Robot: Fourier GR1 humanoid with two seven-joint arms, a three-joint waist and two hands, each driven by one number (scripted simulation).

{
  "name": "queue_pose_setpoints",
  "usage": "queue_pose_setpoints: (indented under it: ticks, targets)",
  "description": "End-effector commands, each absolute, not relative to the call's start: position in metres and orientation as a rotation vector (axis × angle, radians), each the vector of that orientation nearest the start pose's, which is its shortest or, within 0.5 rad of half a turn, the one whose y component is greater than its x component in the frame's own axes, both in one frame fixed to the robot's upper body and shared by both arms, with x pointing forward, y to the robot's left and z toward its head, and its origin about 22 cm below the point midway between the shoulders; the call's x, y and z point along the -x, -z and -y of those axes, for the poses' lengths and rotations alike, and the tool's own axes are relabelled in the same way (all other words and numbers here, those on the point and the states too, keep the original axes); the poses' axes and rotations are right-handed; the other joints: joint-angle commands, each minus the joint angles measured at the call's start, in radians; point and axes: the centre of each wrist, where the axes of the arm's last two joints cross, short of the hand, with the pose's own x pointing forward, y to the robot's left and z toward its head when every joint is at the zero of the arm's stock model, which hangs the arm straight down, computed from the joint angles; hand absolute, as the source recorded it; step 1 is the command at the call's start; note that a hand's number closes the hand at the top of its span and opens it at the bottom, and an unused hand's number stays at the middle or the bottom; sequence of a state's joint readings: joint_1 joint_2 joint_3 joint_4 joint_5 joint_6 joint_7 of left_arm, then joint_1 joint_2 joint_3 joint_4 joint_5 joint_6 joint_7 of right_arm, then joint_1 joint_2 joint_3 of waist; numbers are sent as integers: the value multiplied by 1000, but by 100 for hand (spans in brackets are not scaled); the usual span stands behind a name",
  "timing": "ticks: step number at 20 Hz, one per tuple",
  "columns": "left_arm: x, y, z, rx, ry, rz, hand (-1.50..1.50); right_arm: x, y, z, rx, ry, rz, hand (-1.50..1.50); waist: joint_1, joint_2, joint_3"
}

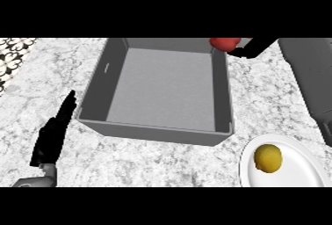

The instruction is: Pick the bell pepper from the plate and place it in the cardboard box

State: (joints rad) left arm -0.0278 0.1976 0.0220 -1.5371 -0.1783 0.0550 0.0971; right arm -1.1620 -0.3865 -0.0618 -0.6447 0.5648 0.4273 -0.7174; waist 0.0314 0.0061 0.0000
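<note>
Bell pepper: red, rounded, clamped by right hand at box's one-o'clock corner.
Left hand: fingers straight, over marbled surface.

The right hand is largely out of view at the far edge: only a dark stub shows beside the bell pepper, so its finger posture cannot be determined. The pepper is itself cropped at the top. The plate is cut by the near and right edges. The left hand loses its forearm at the near edge. The cardboard box far wall is partly cropped.
</note>
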Motion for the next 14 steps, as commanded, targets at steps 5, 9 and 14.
queue_pose_setpoints:
  ticks: [5, 9, 14]
  targets:
    - [-249, -12, -268, -396, 209, 1474, 0, -463, -230, 138, -74, -1374, 2030, 150, -16, -5, 0]
    - [-249, -16, -291, -379, 207, 1468, 0, -460, -214, 93, -65, -1423, 1969, 150, -7, -1, -1]
    - [-249, -15, -268, -352, 215, 1455, 0, -456, -187, 70, -60, -1476, 1895, 150, -7, 0, 0]
